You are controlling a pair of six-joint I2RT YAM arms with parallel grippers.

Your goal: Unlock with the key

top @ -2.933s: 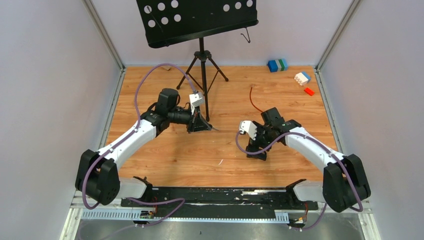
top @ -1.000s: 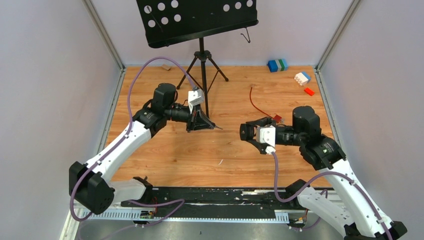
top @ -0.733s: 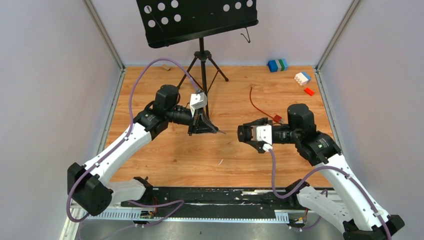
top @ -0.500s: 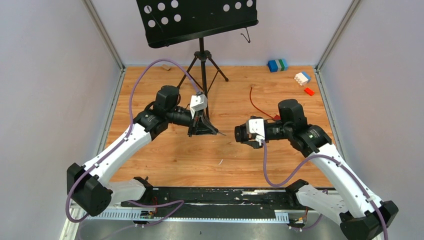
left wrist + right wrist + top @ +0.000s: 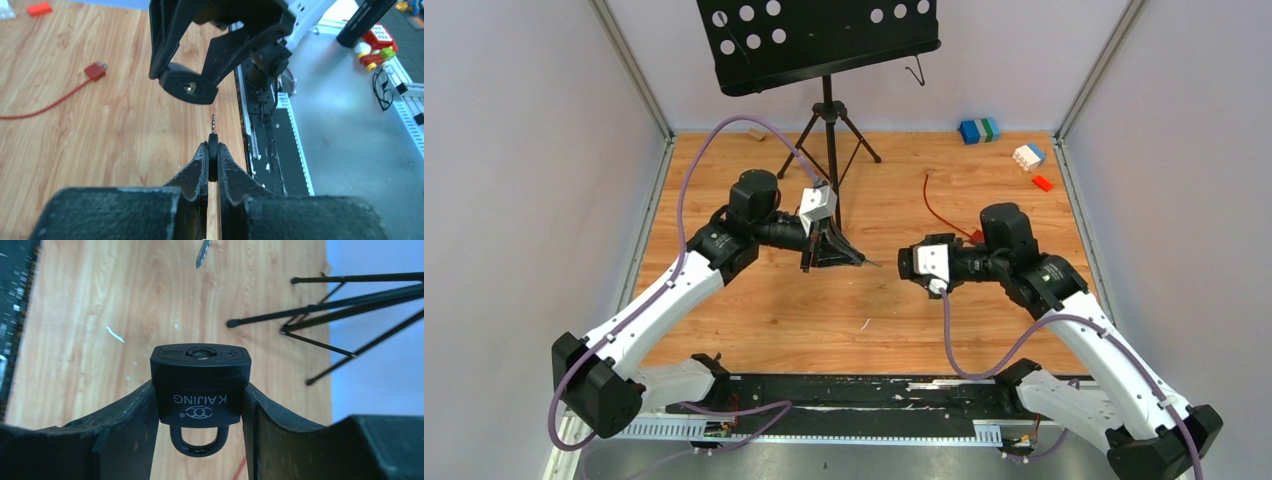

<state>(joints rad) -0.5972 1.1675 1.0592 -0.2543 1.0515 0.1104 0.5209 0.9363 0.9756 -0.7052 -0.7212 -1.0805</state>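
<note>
My right gripper is shut on a black padlock marked KAIJING, its keyhole end pointing away from the wrist and its shackle toward it. My left gripper is shut on a key with a black head, and the thin metal blade sticks out forward. In the left wrist view the padlock's keyhole face hangs a little ahead and left of the blade tip. In the top view the left gripper and the right gripper face each other above the table's middle, a small gap between key tip and padlock.
A black music stand stands behind the left gripper, its tripod legs on the wooden table. A red cable lies behind the right gripper. Toy bricks sit at the back right. A black rail runs along the near edge.
The right arm has lifted the padlock off the table and swung it left to face the key. The left gripper with the key has tilted and shifted slightly right toward it.
</note>
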